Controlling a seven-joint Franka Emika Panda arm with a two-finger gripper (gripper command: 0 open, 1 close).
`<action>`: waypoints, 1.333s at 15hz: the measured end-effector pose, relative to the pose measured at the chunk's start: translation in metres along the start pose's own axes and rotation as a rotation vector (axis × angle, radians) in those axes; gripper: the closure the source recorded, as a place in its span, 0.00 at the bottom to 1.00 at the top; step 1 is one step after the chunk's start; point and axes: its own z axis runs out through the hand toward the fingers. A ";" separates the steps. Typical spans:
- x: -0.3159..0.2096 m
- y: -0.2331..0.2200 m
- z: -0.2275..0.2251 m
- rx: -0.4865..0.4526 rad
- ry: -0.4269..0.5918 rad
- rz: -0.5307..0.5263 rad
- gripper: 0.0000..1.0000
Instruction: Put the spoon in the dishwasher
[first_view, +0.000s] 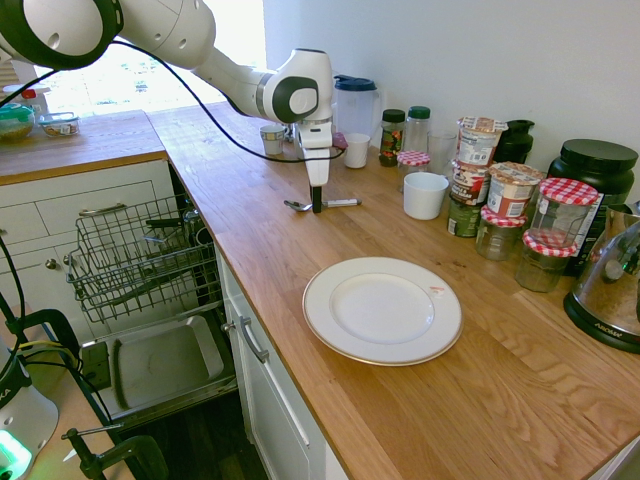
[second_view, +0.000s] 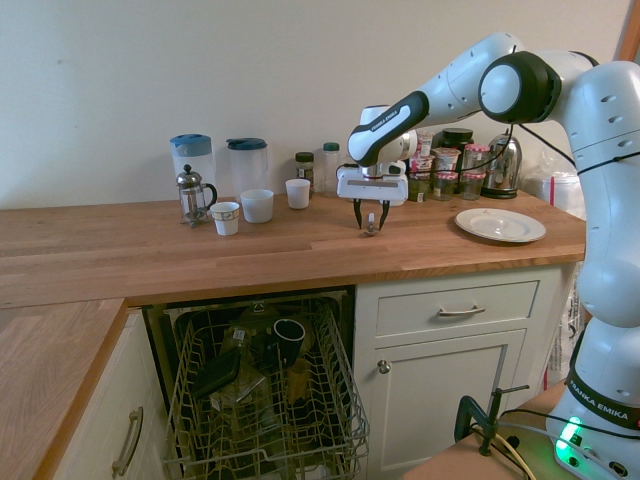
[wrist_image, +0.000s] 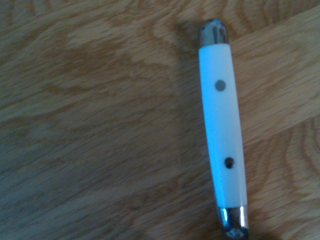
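At the fingers we saw two dark prongs parted, pointing straight down and straddling the spoon; whether they already pinched the metal we could not tell, so we called them apart and no more. The gripper stood low over the wooden counter, its tips at the level of the spoon, which lay flat on the wood with its bowl toward the counter's edge and its pale handle running toward the white mug.

In the wrist view the handle showed as a smooth white slab with two small rivets and bright metal caps at each end. We judged the spoon light and stiff, with nothing in it to bend or break, but slick: glossy handle, polished steel, and so thin that it sat almost flush with the board. We reckoned the best hold was across the neck or the near part of the handle, pads squeezing its narrow sides, since the rounded bowl would likely squirt out.

Further out, the plate rested well apart from the spoon, and the dishwasher stood open below the counter, its wire rack pulled out and partly loaded.
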 end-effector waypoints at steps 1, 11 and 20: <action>0.002 0.000 0.000 0.001 -0.001 0.000 1.00; 0.009 -0.003 -0.002 0.024 -0.004 -0.030 1.00; -0.080 0.071 -0.095 0.139 0.035 -0.214 1.00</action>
